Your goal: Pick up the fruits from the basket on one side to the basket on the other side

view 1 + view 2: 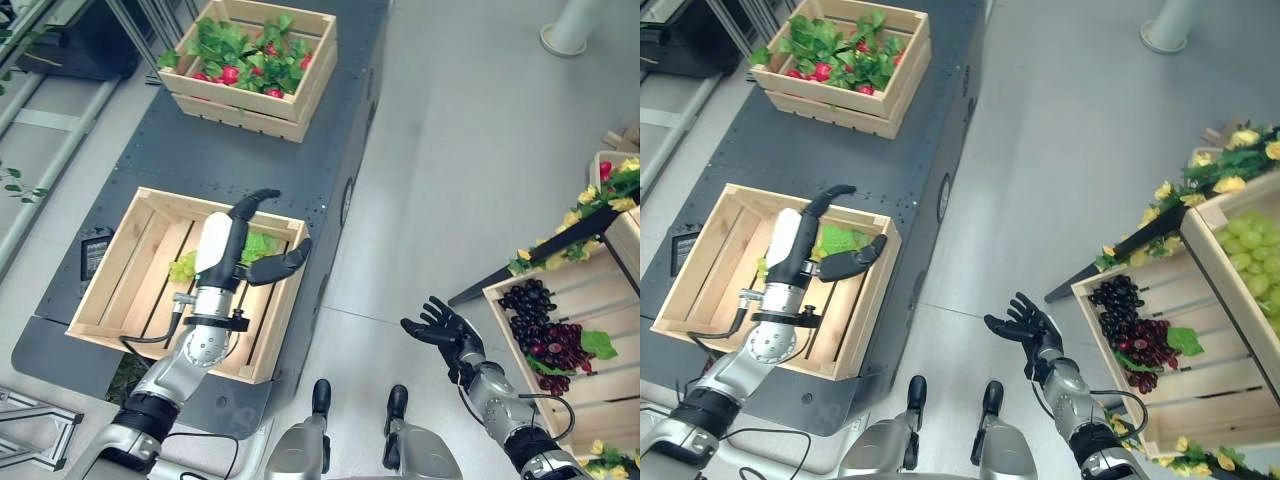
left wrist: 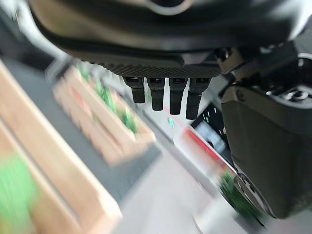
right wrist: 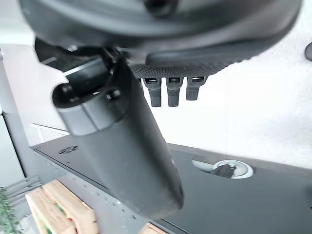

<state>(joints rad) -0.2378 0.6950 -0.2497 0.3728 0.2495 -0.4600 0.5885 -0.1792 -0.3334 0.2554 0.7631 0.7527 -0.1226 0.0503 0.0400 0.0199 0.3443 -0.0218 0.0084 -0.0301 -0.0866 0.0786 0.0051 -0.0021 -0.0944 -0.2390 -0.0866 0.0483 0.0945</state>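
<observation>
My left hand [image 1: 224,246] hovers open over the near wooden crate [image 1: 108,272] on the dark platform, fingers straight and thumb spread, nothing in it. Below it in the crate lie green leaves [image 1: 262,246] and a pale green bunch [image 1: 183,267], partly hidden by the hand. The left wrist view has straight fingers [image 2: 168,95] and the thumb [image 2: 263,146] apart. My right hand [image 1: 445,328] is open, palm toward the platform, over the floor, left of the slanted crate with dark grapes [image 1: 545,338]. Its fingers [image 3: 168,90] are straight and empty.
A far crate [image 1: 240,112] with red fruits and leaves [image 1: 250,55] stands at the platform's back end. On the right stand, green grapes [image 1: 1250,238] lie in an upper crate, edged by yellow flowers [image 1: 1230,160]. Grey floor lies between platform and stand.
</observation>
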